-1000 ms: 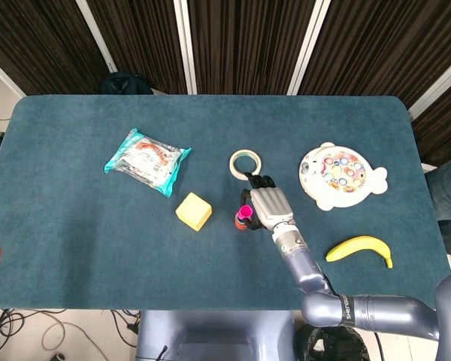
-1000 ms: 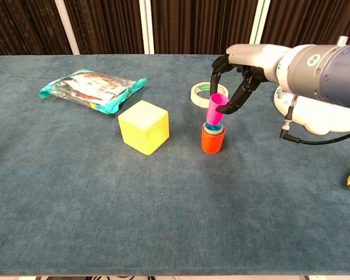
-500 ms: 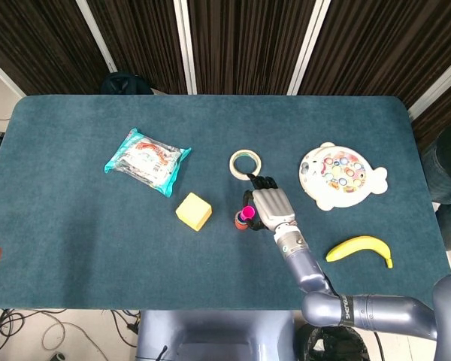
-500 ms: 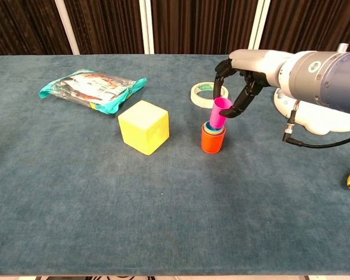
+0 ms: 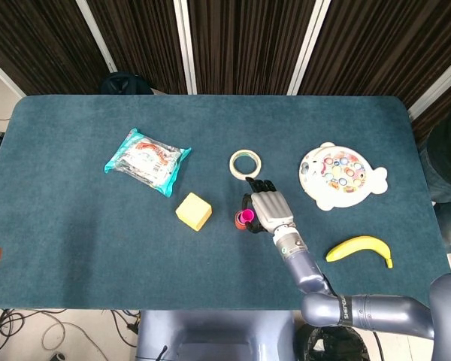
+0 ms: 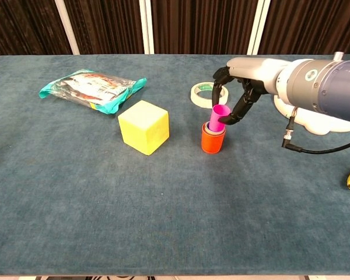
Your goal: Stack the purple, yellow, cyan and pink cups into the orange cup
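Chest view shows the right hand (image 6: 236,96) pinching the pink cup (image 6: 218,115) by its rim, fingertips on either side, with the cup's base already inside the stack seated in the orange cup (image 6: 213,139). The pink cup leans slightly to the right and stands well above the orange rim, so I judge it not fully seated. The stack sits mid-table, just right of the yellow block (image 6: 143,126) and nearer than the tape roll (image 6: 205,93). Head view shows the same hand (image 5: 268,210) covering the cups from the right; the left hand appears in neither view. These cups look like thin, rigid plastic: light, smooth, probably slippery, and easy to tip. A gentle hold at the rim seems best, pressing straight down so the orange cup does not slide or topple.
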Robot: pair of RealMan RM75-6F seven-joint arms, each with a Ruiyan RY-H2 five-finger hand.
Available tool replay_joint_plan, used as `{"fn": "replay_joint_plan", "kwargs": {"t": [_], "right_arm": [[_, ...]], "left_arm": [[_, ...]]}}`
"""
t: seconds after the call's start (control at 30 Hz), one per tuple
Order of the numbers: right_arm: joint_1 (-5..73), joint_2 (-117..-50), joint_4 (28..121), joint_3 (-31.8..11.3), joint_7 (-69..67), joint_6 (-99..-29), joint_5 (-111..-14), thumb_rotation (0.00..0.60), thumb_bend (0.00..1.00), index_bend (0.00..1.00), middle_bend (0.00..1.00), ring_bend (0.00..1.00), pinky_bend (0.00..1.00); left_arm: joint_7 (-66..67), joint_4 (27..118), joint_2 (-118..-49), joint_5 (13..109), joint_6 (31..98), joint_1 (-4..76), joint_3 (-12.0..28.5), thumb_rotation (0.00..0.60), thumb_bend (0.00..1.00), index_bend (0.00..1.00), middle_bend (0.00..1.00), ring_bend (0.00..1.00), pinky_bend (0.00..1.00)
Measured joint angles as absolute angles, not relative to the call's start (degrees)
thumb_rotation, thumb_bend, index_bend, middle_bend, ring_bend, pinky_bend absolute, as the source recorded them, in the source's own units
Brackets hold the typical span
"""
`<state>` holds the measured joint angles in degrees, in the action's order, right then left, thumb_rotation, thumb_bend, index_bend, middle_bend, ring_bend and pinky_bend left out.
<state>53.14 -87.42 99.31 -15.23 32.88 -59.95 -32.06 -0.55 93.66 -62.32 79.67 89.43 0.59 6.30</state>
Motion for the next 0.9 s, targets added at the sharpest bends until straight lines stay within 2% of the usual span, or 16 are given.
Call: {"fn": "replay_joint_plan", "kwargs": {"t": [0.1,0.27,0.63,0.77,0.9], "right_arm": [[53.3,-87.5,99.2,-15.1,32.9,-59.7,-31.9,0.6,0.4,0.17,0.0,0.08,0.07],[53.7,-87.1,99.4,-14.6,33.4,-59.1,-31.7,0.6,0.4,0.07,0.0,0.08,0.07],[51.8,-83.7,103.1,-14.7,32.0,-63.1,-36.3,0.6,0.4,0.06,0.0,0.05,0.04],[49.0,-81.0,106.1,-13.8,31.0,-67.9,-41.9,0.6,0.4,0.06,0.0,0.05,0.02],[43.0,-76.7,110.3,-11.0,27.9,-74.7,-50.0,0.6,0.4,0.06,0.0,0.05,0.02]], "left_arm": [[-0.6,93.6,-62.3,79.6,89.4,0.6,6.3,0.6,0.27,0.03,0.03,0.0,0.0],[-0.6,93.5,-62.3,79.6,89.4,0.6,6.3,0.6,0.27,0.03,0.03,0.0,0.0],[-0.5,93.5,-62.4,79.8,89.4,0.7,6.3,0.6,0.27,0.03,0.03,0.0,0.0],[-0.6,93.6,-62.3,79.9,89.5,0.6,6.3,0.6,0.27,0.03,0.03,0.0,0.0],[-0.6,93.8,-62.3,80.2,89.6,0.6,6.2,0.6,0.27,0.03,0.03,0.0,0.0]]}}
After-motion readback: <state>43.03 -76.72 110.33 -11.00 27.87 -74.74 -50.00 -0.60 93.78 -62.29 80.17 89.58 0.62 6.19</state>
